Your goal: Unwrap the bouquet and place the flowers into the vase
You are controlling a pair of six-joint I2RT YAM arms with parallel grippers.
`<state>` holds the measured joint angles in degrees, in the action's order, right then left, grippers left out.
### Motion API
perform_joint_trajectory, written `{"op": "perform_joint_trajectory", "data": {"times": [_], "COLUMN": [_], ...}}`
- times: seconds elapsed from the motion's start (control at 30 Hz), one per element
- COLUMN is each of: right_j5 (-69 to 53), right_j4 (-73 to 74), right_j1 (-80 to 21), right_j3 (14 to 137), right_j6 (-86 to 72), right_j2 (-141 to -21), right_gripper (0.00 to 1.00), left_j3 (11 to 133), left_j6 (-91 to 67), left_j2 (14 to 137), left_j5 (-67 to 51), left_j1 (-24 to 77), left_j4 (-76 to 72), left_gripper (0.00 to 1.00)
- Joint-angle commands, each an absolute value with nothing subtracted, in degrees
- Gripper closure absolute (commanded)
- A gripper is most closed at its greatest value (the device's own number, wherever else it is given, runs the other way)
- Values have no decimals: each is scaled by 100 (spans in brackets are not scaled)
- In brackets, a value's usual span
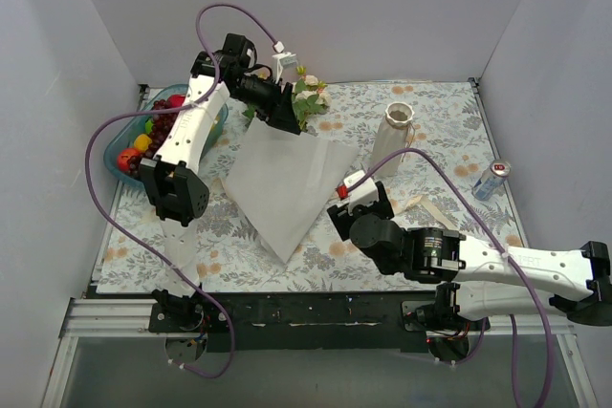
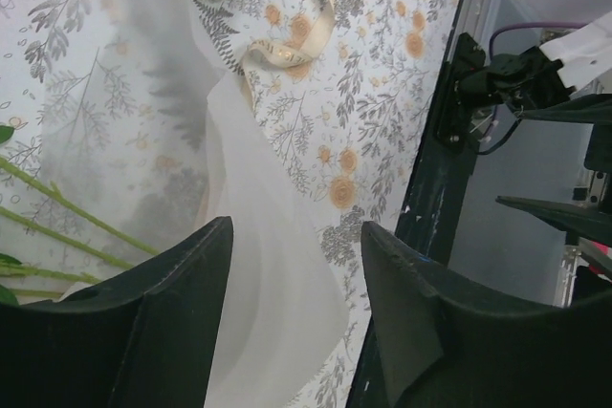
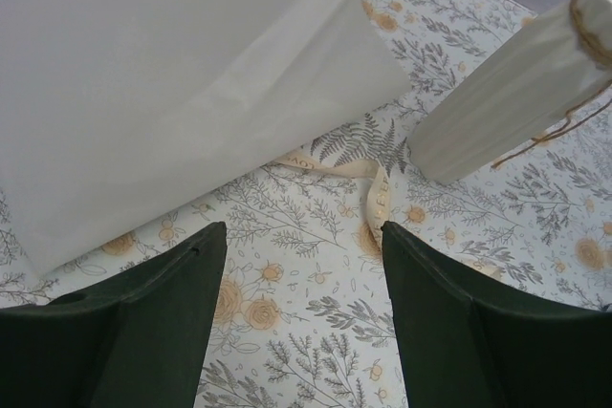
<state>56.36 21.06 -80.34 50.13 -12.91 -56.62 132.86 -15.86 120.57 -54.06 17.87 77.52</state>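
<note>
Top external: left gripper (image 1: 285, 108) apart, empty, beside flowers (image 1: 311, 95); right gripper (image 3: 304, 236) apart, empty. Risk: lifted stems snag wrapping paper (image 1: 282, 179), dragging sheet along.

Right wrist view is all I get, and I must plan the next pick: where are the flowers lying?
Observer: The flowers lie at the far edge of the paper, beside the left gripper.
Operator: Is it holding them?
Observer: No; its jaws stand apart, the green stems off to one side.
Operator: Anything near the vase?
Observer: A silver can stands to its right, apart from it.
</note>
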Motion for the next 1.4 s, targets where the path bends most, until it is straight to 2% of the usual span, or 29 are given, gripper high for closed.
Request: {"op": "perform_joint_trajectory", "data": {"times": [0.0, 0.13, 0.4, 0.53, 0.57, 0.67, 0.7, 0.83, 0.97, 1.17, 1.37], "right_j5": [6003, 6073, 6179, 6170, 6170, 6161, 6170, 6196, 6223, 6196, 6214], "right_j4": [1908, 1714, 1204, 1266, 1292, 1389, 1406, 1520, 1582, 1538, 1713], "right_j1": [-8060, -8060, -8033, -8024, -8024, -8024, -8024, -8024, -8024, -8024, -8024], "right_j3": [5396, 5563, 5748, 5810, 5810, 5757, 5739, 5730, 5731, 5678, 5625], "right_j6": [-1002, -695, -123, -149, -176, -255, -264, -360, -422, -431, -641], "right_j2": [-5519, -5546, -5564, -5502, -5467, -5371, -5361, -5379, -5370, -5396, -5344], "right_gripper": [26, 25, 24, 24, 24, 24, 24, 24, 24, 25, 25], "left_j3": [13728, 13808, 13544, 13430, 13412, 13386, 13307, 13210, 13140, 11823, 11505], "left_j6": [-2083, -2355, -2663, -3206, -3295, -2965, -2840, -2497, -2110, -1977, -2030], "left_j2": [12032, 11945, 11742, 11707, 11716, 11909, 11961, 12348, 12630, 12340, 12551], "left_j5": [-6186, -6486, -7356, -6559, -5774, -4120, -3974, -3911, -4403, -3894, -3410], "left_j1": [1784, 1846, 1846, 1381, 1093, 914, 914, 967, 1177, 1696, 1758], "left_j4": [7893, 7744, 7629, 6719, 6506, 6135, 6100, 6299, 6802, 6188, 6029], "left_gripper": [42, 35, 32, 35, 39, 39, 39, 38, 38, 37, 45]}}
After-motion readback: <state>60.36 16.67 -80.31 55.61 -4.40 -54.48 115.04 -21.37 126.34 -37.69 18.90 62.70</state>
